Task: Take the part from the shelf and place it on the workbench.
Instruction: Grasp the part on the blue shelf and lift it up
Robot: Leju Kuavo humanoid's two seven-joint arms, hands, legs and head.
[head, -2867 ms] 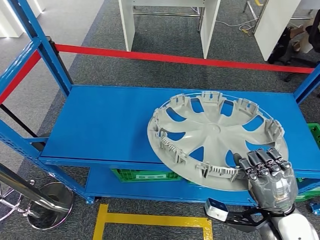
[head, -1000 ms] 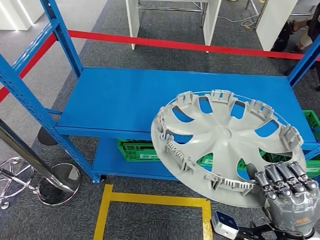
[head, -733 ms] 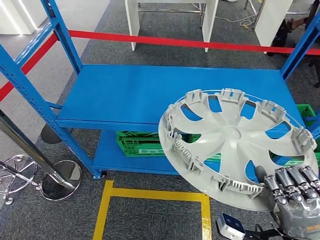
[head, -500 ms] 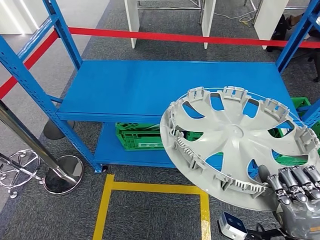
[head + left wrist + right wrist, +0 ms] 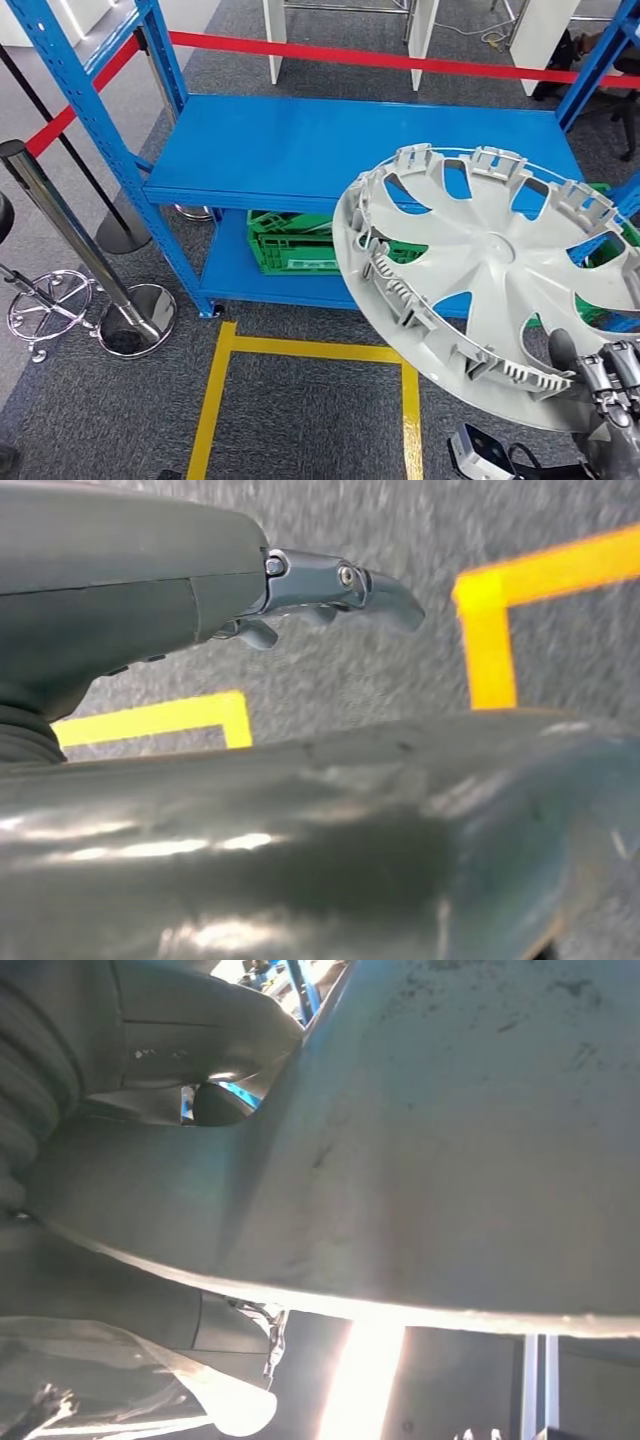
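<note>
So I've got the part (image 5: 490,275), a big grey wheel cover, pinched by its near rim in my right hand (image 5: 607,405), fingers curled over the top edge at the near right corner of the head view, thumb tucked underneath I think. It's off the blue shelf (image 5: 302,150) now, hanging out in the air over the carpet in front of it, tilted so the left edge rides higher than my grip. Holding a wide disc by one edge like this feels sketchy to me: lots of leverage on the fingers, so I'd keep the wrist steady, swing slowly and keep the cover as level as I can so it doesn't peel out of the grip. My left hand (image 5: 332,585) hangs down over the floor, holding nothing, fingers look loosely straight, though I can't say how far apart they are. No workbench in sight yet, so I'm guessing a turn is needed before any set-down. Stuff to mind: the blue upright post (image 5: 113,150) on the left, a chrome stanchion (image 5: 83,255) with its round base near left, a red barrier tape (image 5: 362,58) at the far side, and green crates (image 5: 290,250) on the lower shelf. Yellow floor tape (image 5: 302,350) runs just under the cover. That wide rim could easily clip the shelf frame on the far right when I swing.
</note>
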